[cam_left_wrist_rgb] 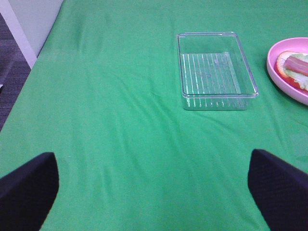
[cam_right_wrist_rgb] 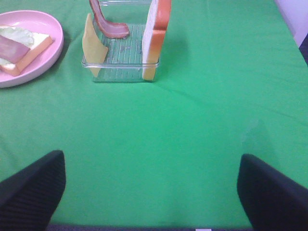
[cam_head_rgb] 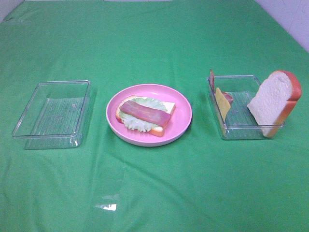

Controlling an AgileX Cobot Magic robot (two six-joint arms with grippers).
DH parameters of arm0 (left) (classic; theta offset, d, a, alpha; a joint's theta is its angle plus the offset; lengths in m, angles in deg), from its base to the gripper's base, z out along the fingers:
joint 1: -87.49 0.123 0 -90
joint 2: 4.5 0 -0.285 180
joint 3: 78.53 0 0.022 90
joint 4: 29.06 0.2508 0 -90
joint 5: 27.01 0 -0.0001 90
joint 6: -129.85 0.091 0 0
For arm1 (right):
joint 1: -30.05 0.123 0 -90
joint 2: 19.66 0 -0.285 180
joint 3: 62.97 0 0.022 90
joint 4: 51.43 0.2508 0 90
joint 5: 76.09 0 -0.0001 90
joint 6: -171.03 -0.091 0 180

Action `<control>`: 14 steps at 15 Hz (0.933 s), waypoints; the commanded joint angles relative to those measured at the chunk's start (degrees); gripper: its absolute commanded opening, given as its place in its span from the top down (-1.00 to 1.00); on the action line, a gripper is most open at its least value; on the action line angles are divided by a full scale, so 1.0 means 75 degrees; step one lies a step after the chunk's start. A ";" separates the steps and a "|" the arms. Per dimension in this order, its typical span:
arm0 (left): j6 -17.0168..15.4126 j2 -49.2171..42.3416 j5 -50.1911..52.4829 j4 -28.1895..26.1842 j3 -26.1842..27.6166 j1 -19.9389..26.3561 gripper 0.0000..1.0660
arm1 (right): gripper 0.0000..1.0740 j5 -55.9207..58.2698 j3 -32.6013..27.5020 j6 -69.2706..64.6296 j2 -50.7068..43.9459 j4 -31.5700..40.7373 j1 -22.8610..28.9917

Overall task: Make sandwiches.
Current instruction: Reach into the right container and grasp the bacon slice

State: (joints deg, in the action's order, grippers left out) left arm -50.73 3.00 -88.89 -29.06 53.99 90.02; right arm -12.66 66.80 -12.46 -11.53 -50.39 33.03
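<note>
Worktop [cam_head_rgb: 154, 193] under a smooth green cloth, faint creases. At centre a round glossy pink plate [cam_head_rgb: 181, 113] carries the open sandwich [cam_head_rgb: 145, 116]: square white foam-looking bread slice [cam_head_rgb: 170, 107] with orange-brown crust, frilly pale green lettuce [cam_head_rgb: 135, 123], and a flat reddish-pink bacon strip [cam_head_rgb: 145, 112] on top. Left tray [cam_head_rgb: 55, 113] is clear ribbed plastic, rectangular. Right tray [cam_head_rgb: 241, 118] is the same kind: a loose bread slice [cam_head_rgb: 273, 99] leans upright at its right end, a yellow cheese slice [cam_head_rgb: 223, 102] leans on its left wall, and a second bacon strip [cam_head_rgb: 228, 97] curls at the far-left corner. Wide bare cloth on the near side; the cloth edge shows at far left and far right. Left pincer [cam_left_wrist_rgb: 151, 161] spread wide, gripping nothing. Right pincer [cam_right_wrist_rgb: 150, 159] likewise wide, gripping nothing.
</note>
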 commanded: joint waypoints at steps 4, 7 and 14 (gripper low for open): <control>0.0008 -0.0115 0.0053 0.0000 -0.0008 0.0008 -0.89 | -0.75 -0.1001 0.0993 0.0092 0.2116 -0.0138 -0.0031; 0.0008 -0.0115 0.0053 0.0000 -0.0008 0.0008 -0.89 | -0.75 -0.1528 0.1490 0.0092 0.3529 -0.0138 -0.0031; 0.0008 -0.0115 0.0053 0.0000 -0.0008 0.0008 -0.89 | -0.75 -0.1383 0.4194 0.0107 0.7701 -0.0015 -0.0031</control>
State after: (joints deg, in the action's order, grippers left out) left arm -50.73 3.00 -88.89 -29.06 53.99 90.02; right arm -23.38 97.28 -12.41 45.48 -50.34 33.03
